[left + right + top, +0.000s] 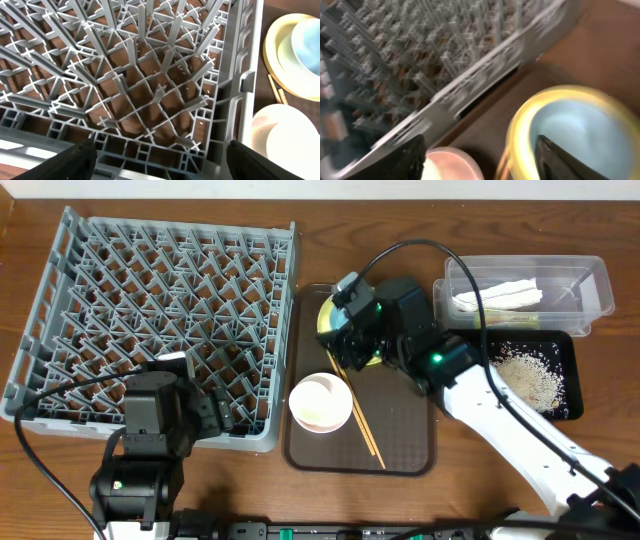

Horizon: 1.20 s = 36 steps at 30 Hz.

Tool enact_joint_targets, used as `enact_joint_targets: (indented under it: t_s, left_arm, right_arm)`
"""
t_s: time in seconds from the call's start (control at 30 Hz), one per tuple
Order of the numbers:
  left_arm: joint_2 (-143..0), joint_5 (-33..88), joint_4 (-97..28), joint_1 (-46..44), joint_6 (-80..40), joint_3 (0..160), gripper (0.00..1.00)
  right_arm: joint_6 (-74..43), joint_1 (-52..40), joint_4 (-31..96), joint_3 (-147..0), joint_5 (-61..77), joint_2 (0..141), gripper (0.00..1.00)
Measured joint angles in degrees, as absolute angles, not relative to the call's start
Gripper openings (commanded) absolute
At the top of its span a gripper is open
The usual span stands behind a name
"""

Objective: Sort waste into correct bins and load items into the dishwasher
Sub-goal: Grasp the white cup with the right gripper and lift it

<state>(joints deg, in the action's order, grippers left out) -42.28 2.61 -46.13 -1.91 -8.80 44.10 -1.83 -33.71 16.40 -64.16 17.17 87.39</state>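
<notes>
The grey dish rack [160,320] fills the left. A brown tray [410,450] holds the yellow plate [328,320], a white-pink bowl [320,402] and chopsticks [362,425]. My right gripper [350,345] is open above the plate, one finger over the light blue bowl [580,130] on it, the other over the white-pink bowl [452,162]. My left gripper [215,415] is open and empty over the rack's front right corner [140,85]. The clear tub [590,285] holds the napkin [500,293]. The black tray [565,350] holds rice scraps [530,377].
The right arm's white link [520,430] crosses the table's right front. The tub and black tray stand side by side at the far right. The rack's wall [240,85] stands between my left gripper and the brown tray.
</notes>
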Motion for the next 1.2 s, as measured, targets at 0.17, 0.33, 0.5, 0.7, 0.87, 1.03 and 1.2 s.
enact_joint_targets:
  t_s: [0.17,0.33,0.5,0.7,0.87,1.03,1.2]
  left_arm:
    - [-42.28,2.61,-46.11,-1.91,-8.8,44.1,0.86]
    - [-42.28,2.61,-46.11,-1.91,-8.8,44.1,0.86]
    - [-42.28,2.61,-46.13,-1.91,-8.8,44.1,0.86]
    - [-42.28,2.61,-46.13,-1.91,-8.8,44.1,0.86]
    - [-42.28,3.81,-46.06,-1.91,-8.8,44.1,0.86]
    - [-42.33,10.57,-42.68,-1.91,-8.82,44.1,0.86]
    - [-43.92,19.99,-36.8,-1.91,-8.82,44.14,0.86]
  right_arm:
    - [-3.55,-37.19,27.75,-64.23,18.41,90.08,0.53]
    - [-4.4,-39.64,32.62,-63.96,18.48,96.09,0.36]
    - [-6.35,-40.23,32.05,-63.94,18.46,99.42,0.11]
    - [-7.25,-39.75,30.76,-63.94,18.24,99.26,0.01]
    - [-7.25,-36.38,33.67,-66.54,17.82,96.77,0.01]
    - [-7.29,-29.39,31.27,-71.53,21.04,90.54,0.01]
    - [-9.65,-23.4,27.07,-73.21,29.69,86.54,0.01]
